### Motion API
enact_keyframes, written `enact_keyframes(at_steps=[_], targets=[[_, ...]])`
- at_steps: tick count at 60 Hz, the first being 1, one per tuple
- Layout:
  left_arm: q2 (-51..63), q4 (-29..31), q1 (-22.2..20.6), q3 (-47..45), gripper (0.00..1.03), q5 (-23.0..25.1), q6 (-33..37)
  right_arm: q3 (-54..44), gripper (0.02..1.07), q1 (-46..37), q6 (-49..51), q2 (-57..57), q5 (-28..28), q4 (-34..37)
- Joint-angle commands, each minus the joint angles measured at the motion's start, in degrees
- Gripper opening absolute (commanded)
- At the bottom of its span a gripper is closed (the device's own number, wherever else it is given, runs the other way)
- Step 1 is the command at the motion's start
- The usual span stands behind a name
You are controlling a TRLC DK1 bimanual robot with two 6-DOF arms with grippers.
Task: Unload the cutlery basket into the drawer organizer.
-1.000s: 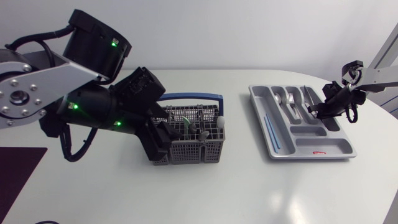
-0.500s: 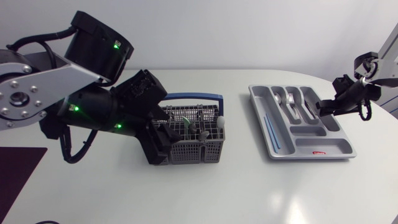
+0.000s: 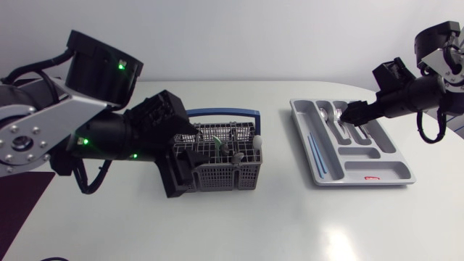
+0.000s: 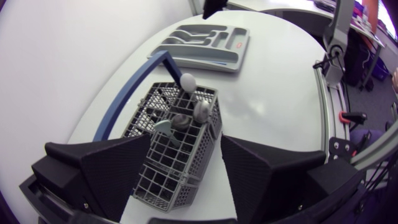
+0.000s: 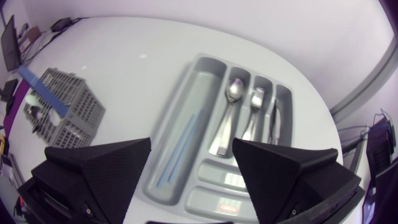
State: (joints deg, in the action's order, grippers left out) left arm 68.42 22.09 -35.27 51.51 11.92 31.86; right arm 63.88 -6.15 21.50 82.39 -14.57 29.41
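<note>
My left end effector (image 4: pixel 186 142) is spread wide, its fingers astride the near end of the grey cutlery basket (image 3: pixel 230 168); I cannot tell whether they touch it. The basket stands on the desk (image 3: pixel 290 217) with cutlery inside. Well to its right lies the drawer organizer (image 3: pixel 315 158), holding a spoon (image 5: pixel 231 93), fork (image 5: pixel 256 99) and knife (image 5: pixel 275 121). My right end effector (image 5: pixel 193 146) hangs over it, spread and empty.

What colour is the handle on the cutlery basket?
The handle is blue, clearest in the left wrist view.
</note>
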Motion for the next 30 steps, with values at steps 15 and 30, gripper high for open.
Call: enact_keyframes(at_steps=[15,30], targets=[[-0.8,-0.9,6.8,-2.9,0.95,10.6,22.4,-13.1,0.98,17.1,2.2,-14.9,-0.8,-2.3],[4.9,-1.5,5.6,-1.1,0.91,7.6,35.2,-16.6,0.98,25.6,1.6,-19.3,0.2,-1.7]])
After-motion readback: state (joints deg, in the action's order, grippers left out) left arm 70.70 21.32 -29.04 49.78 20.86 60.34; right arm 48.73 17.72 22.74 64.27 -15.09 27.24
